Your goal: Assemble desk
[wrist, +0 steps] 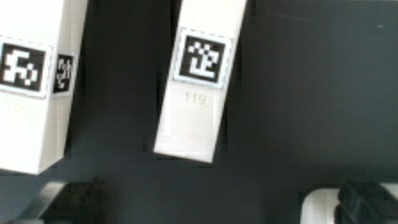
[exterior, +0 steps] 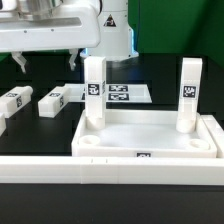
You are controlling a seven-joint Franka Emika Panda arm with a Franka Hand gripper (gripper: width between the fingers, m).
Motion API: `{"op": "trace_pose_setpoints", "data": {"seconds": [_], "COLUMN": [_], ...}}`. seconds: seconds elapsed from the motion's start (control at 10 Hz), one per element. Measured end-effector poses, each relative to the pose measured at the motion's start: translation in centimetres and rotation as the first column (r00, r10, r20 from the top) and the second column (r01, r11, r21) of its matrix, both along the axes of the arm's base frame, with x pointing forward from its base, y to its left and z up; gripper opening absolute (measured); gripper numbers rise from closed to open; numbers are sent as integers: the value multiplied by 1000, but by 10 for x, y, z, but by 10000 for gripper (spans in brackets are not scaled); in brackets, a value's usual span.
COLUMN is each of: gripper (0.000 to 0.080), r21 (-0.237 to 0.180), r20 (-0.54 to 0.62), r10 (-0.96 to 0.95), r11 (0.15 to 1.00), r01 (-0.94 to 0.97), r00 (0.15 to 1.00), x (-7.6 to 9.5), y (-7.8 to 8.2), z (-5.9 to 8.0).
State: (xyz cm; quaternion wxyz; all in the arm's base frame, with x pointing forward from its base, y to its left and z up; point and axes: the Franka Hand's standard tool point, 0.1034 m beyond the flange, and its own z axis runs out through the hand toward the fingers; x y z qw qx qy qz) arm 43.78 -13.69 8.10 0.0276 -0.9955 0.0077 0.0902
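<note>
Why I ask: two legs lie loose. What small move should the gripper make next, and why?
Probably lower the open gripper straight onto the lying leg centred beneath it: its jaws are empty, and the desk top holds only two upright legs.

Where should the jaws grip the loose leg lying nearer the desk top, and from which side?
Probably mid-length across its narrow width, from straight above: the leg lies flat on the table, its long sides bare, with a gap to the other loose leg for a jaw.
</note>
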Motion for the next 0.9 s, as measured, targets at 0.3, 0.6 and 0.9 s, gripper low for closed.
{"op": "trace_pose_setpoints", "data": {"seconds": [0.3, 0.6, 0.9], "gripper": [649, 649, 649], "r21": [-14, -27, -39], "r20": [-21, -25, -25], "r10": [20, 27, 35], "r11": [1000, 999, 999], "r01": [-20, -28, -36], "r00": [1000, 999, 999], "x": [1, 14, 42], "y": [4, 0, -3], "z": [-18, -24, -25]}}
